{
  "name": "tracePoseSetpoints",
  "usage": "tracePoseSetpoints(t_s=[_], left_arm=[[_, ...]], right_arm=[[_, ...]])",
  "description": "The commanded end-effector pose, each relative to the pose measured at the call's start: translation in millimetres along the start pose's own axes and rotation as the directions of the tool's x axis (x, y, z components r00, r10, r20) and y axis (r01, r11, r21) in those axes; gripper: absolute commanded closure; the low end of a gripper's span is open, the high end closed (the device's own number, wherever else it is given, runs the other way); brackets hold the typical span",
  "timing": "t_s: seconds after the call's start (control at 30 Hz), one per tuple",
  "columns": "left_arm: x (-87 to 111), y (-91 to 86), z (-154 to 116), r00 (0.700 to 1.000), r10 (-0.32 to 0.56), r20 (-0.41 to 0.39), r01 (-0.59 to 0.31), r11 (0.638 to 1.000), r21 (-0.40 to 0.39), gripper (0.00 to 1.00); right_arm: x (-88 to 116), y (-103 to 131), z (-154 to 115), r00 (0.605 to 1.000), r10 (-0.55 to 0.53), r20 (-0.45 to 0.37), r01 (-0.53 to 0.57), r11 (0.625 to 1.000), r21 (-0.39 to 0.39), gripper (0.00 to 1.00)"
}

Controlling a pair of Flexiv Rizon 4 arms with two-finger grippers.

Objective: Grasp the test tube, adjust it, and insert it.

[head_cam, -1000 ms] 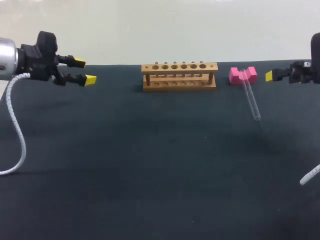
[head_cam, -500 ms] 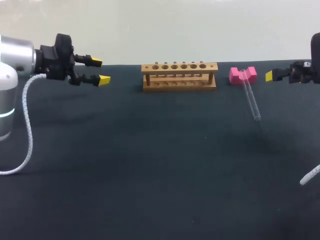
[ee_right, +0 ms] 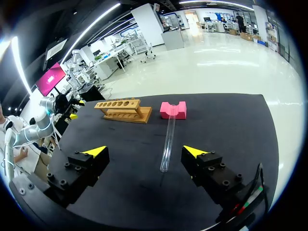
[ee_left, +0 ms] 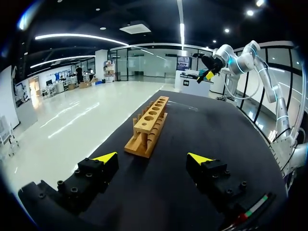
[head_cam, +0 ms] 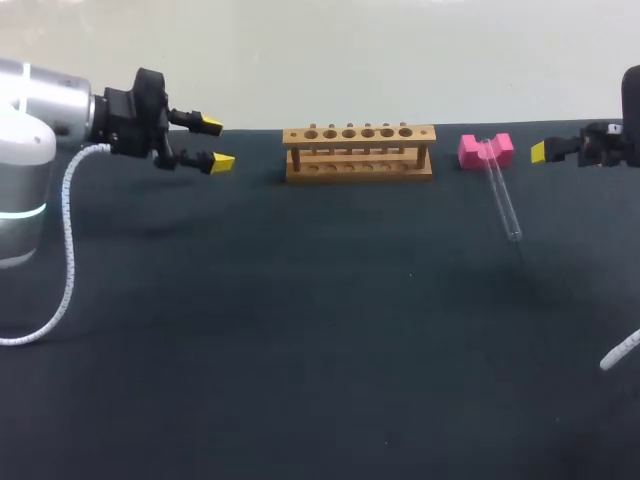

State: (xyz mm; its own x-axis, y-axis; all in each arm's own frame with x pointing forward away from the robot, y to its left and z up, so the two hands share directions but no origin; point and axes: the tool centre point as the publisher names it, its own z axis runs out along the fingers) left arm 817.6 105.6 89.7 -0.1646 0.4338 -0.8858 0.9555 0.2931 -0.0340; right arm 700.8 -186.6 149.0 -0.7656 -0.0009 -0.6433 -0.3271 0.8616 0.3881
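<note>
A clear test tube (head_cam: 503,200) lies slanted, its top end resting in the notch of a pink block (head_cam: 486,150) and its bottom on the black table. In the right wrist view the tube (ee_right: 168,139) runs straight ahead of my open right gripper (ee_right: 145,152), lined up with the gap between the fingers, and the pink block (ee_right: 173,109) is beyond it. From above, my right gripper (head_cam: 540,152) hangs just right of the block. The wooden rack (head_cam: 359,152) with a row of holes stands at the back middle. Left of the rack, my left gripper (head_cam: 216,143) hovers open and empty, with the rack (ee_left: 150,126) ahead of it.
The black table (head_cam: 300,330) spreads wide in front of the rack. A white cable (head_cam: 60,270) loops down from my left arm onto the table's left side. Another cable end (head_cam: 620,352) shows at the right edge.
My left arm has swung to the right, bringing its open gripper closer to the rack. The right arm, the tube and the block have not moved.
</note>
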Motion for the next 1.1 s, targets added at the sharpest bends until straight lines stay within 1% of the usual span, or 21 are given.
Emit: tracePoseSetpoints(t_s=[0.03,0.07,0.13,0.17,0.77,0.87,0.97,1.0,1.1], left_arm=[[1.3,3.9,0.2,1.0,-0.004,0.004,0.004,1.0,0.011,0.0],[1.7,3.3,-0.2,1.0,-0.005,0.004,0.005,1.0,0.01,0.0],[2.5,2.2,-1.2,1.0,0.018,-0.001,-0.018,0.999,-0.037,0.0],[2.9,1.5,-1.4,1.0,0.012,0.009,-0.012,1.0,-0.029,0.0],[2.9,1.5,-1.4,1.0,0.012,0.009,-0.012,1.0,-0.029,0.0],[2.9,1.5,-1.4,1.0,0.012,0.009,-0.012,1.0,-0.029,0.0],[2.9,1.5,-1.4,1.0,0.012,0.009,-0.012,1.0,-0.029,0.0],[2.9,1.5,-1.4,1.0,0.012,0.009,-0.012,1.0,-0.029,0.0],[2.9,1.5,-1.4,1.0,0.012,0.009,-0.012,1.0,-0.029,0.0]], right_arm=[[0.0,0.7,-0.1,1.0,0.001,0.0,-0.001,1.0,0.003,0.0],[0.0,0.7,-0.1,1.0,0.001,0.0,-0.001,1.0,0.003,0.0],[0.0,0.7,-0.1,1.0,0.001,0.0,-0.001,1.0,0.003,0.0],[0.0,0.7,-0.1,1.0,0.001,0.0,-0.001,1.0,0.003,0.0],[0.0,0.7,-0.1,1.0,0.001,0.0,-0.001,1.0,0.003,0.0],[-4.4,2.3,7.3,1.0,-0.006,0.003,0.006,0.999,0.042,0.0],[-9.3,6.6,17.3,1.0,-0.001,-0.014,0.003,0.994,0.114,0.0],[-9.9,9.2,20.6,1.0,-0.003,-0.008,0.003,0.993,0.115,0.0],[-10.2,16.3,29.9,1.0,-0.004,-0.006,0.005,0.983,0.185,0.0]])
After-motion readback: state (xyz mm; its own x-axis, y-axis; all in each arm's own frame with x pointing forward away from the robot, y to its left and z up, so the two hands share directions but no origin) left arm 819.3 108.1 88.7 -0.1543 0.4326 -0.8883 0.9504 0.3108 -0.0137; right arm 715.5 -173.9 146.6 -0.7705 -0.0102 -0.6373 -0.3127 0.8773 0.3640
